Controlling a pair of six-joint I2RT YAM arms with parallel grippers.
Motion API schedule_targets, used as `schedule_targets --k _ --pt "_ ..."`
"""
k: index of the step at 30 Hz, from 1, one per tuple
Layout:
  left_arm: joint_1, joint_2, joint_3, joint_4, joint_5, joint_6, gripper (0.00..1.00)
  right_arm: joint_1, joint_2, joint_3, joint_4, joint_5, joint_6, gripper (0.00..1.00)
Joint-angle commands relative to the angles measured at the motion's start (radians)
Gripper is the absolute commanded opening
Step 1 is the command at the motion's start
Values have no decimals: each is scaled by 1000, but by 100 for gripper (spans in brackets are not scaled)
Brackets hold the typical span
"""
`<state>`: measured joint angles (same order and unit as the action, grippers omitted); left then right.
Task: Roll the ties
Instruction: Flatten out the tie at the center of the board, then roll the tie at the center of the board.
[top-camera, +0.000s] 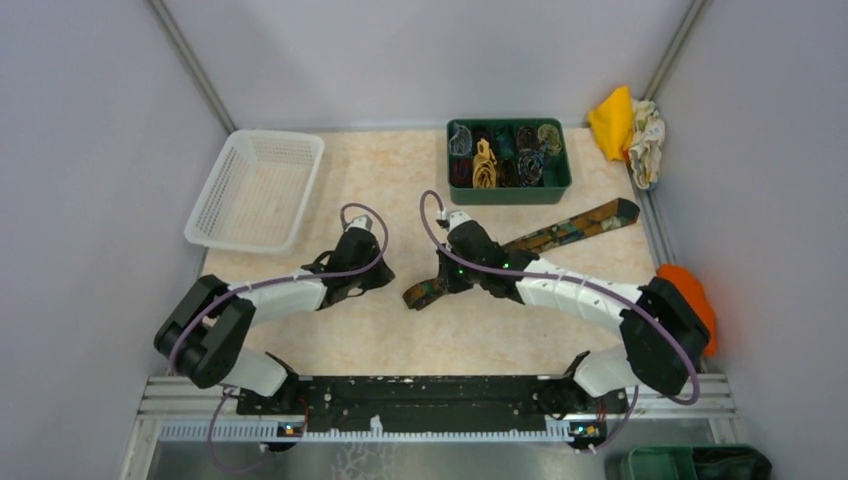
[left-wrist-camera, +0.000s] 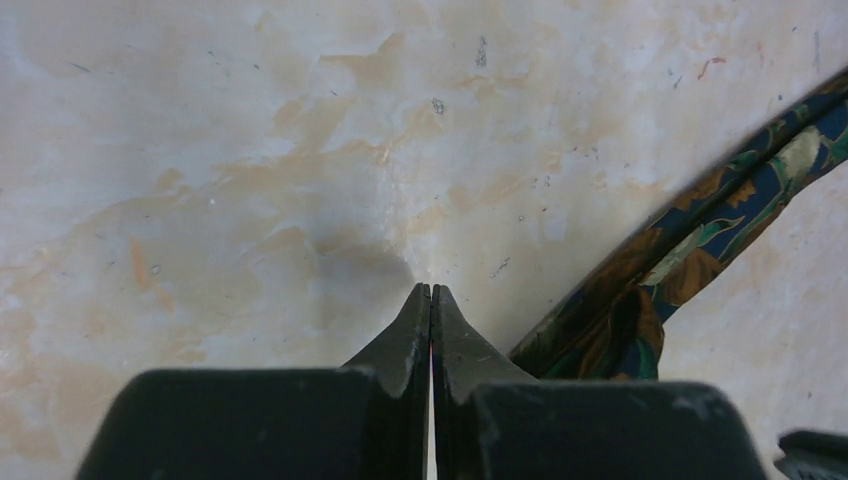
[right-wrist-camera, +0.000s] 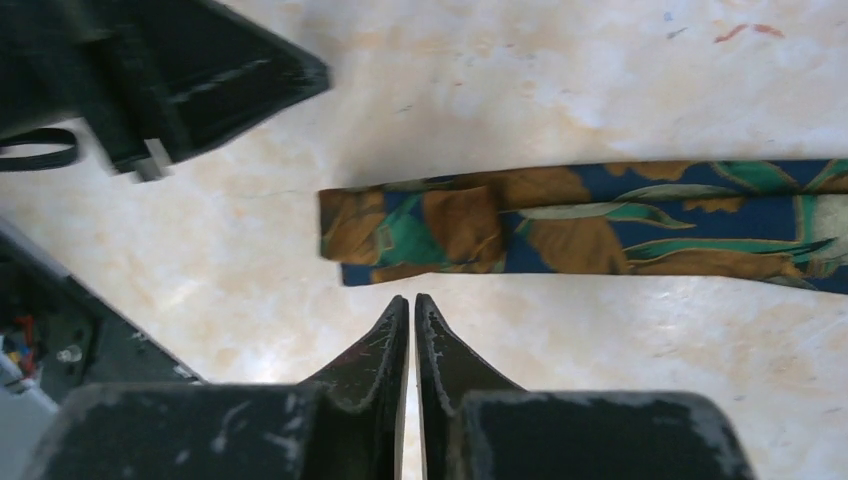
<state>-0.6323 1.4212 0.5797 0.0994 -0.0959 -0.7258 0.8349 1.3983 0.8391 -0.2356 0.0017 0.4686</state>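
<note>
Black fingers of our right gripper are pressed together on nothing, tips just beside the doubled-over narrow end of the brown, teal and navy necktie; we judge that the roll starts here. Our left gripper is likewise closed and empty, near that same end, probably to steady the fabric. The necktie lies flat and diagonal on the mottled beige tabletop. Beyond the necktie stands a green bin of rolled ties. A white basket sits well apart from the necktie, with grey walls around.
</note>
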Motion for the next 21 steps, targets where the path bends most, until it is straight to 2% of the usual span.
schedule_targets --k 1,6,12,21 --pt "2 84 38 111 58 44 1 39 -56 -59 26 -52 73 0" --pt "2 135 20 191 143 39 0 63 -27 -180 203 -124 141 0" --pt "0 140 -27 234 198 20 0 70 60 -247 378 -157 184 0" --pt "-22 153 -115 280 210 -9 0 71 251 -207 547 -163 217 0"
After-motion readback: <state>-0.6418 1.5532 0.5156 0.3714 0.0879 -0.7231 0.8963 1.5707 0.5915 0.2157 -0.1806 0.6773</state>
